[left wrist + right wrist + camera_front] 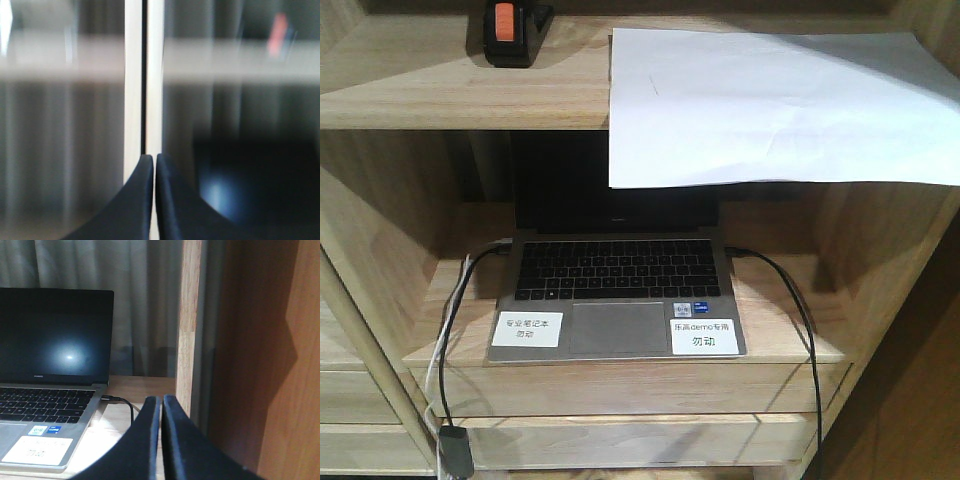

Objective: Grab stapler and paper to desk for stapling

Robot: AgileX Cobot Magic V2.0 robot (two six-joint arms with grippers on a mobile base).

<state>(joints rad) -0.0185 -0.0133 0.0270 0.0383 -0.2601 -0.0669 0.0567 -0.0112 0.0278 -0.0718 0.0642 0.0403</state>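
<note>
The black stapler (513, 31) with an orange-red top stands on the upper shelf at the left. The white paper (770, 105) lies on the same shelf to its right and overhangs the front edge. Neither gripper shows in the front view. My left gripper (154, 159) is shut and empty before a blurred scene; a blurred orange patch (278, 33) at the upper right may be the stapler. My right gripper (161, 400) is shut and empty, low beside a wooden upright (189, 325). The desk is out of view.
An open laptop (615, 290) with white labels sits in the shelving unit's (410, 90) middle compartment, also in the right wrist view (50, 365). Black cables (798, 300) run from both its sides. A charger brick (456, 450) hangs at lower left.
</note>
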